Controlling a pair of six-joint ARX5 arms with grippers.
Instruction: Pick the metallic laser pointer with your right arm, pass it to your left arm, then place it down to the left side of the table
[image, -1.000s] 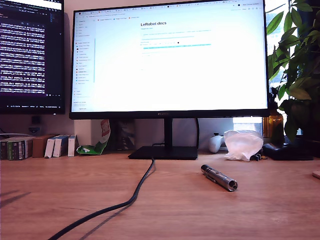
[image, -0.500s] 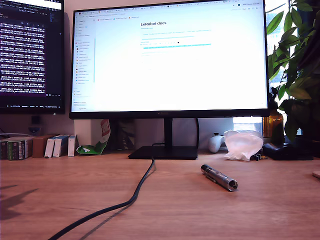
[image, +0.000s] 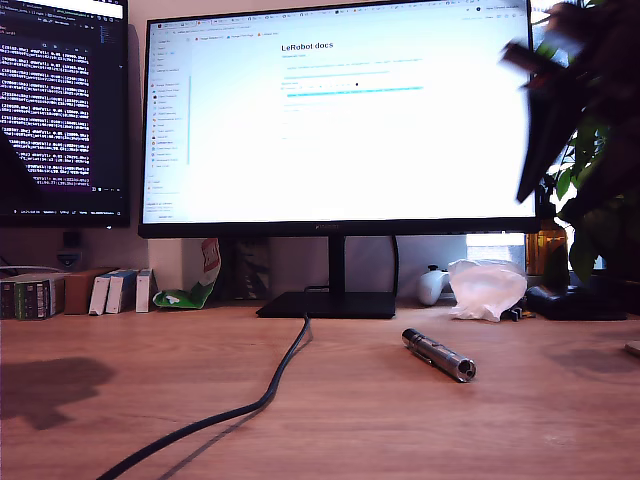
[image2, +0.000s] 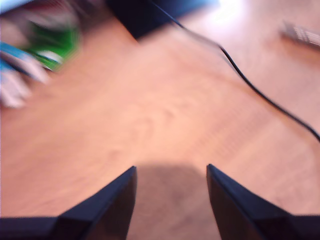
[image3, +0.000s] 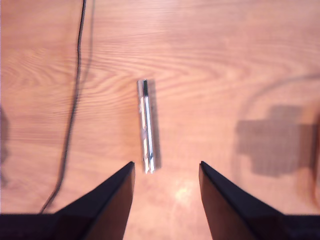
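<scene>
The metallic laser pointer (image: 438, 354) lies on the wooden table (image: 340, 430), right of centre in the exterior view, with nothing touching it. In the second wrist view the laser pointer (image3: 147, 127) lies lengthwise just ahead of my second gripper (image3: 166, 164), which hovers above it, open and holding nothing. My first gripper (image2: 171, 169) is open too, over bare wood and its own shadow. From there the laser pointer (image2: 302, 34) shows far off and blurred. A blurred black arm (image: 555, 110) hangs high at the exterior view's right.
A black cable (image: 250, 405) runs from the monitor stand (image: 328, 303) toward the front of the table. Small boxes (image: 60, 294), a green packet (image: 190, 290) and a crumpled plastic bag (image: 485, 288) line the back edge. A plant (image: 600, 170) stands at the exterior view's right.
A blurred black arm has swung into the exterior view's upper right. The shadow on the table at that view's left has grown larger and darker. The laser pointer has not moved.
</scene>
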